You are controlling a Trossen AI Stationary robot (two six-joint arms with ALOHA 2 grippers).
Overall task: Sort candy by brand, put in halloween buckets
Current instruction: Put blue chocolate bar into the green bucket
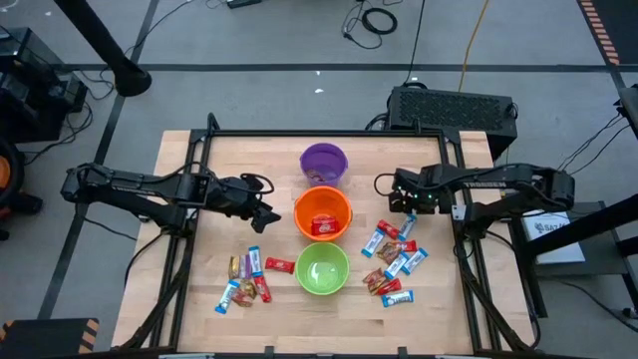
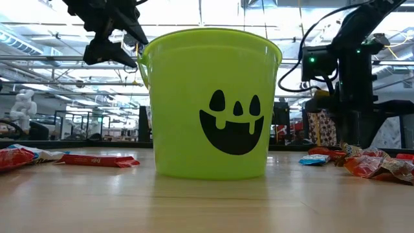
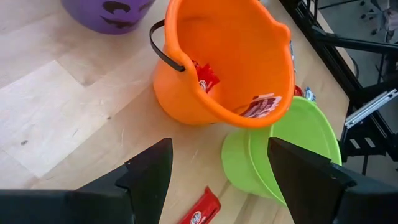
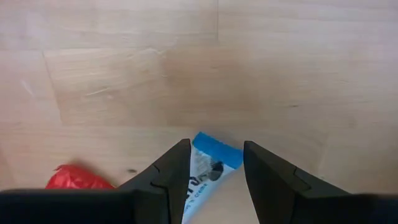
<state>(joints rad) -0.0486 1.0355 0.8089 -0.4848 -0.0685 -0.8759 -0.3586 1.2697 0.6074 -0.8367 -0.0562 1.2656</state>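
Note:
Three halloween buckets stand in a row down the table's middle: purple (image 1: pixel 323 162) farthest, orange (image 1: pixel 323 212) with red candy (image 3: pixel 205 78) inside, green (image 1: pixel 322 268) nearest. Loose candy lies in a left pile (image 1: pixel 245 280) and a right pile (image 1: pixel 395 261). My left gripper (image 1: pixel 267 212) hangs open, left of the orange bucket (image 3: pixel 224 62), with nothing between its fingers. My right gripper (image 1: pixel 404 204) points down, open, low over the far end of the right pile. Its fingers stand on either side of a blue-and-white bar (image 4: pixel 208 163) that lies on the table. My right gripper comes from above, pointing down, with one finger (image 4: pixel 171 171) on each long side of the blue-and-white bar. The bar lies flat on the wood. Whether the fingers touch it, I cannot tell.
A red bar (image 4: pixel 78 177) lies on the wood close beside my right gripper. Another red bar (image 1: pixel 280 264) lies left of the green bucket (image 3: pixel 292 149). Bare wood spreads at the table's far left (image 1: pixel 229 160). A black frame (image 1: pixel 329 134) runs along the table's edges.

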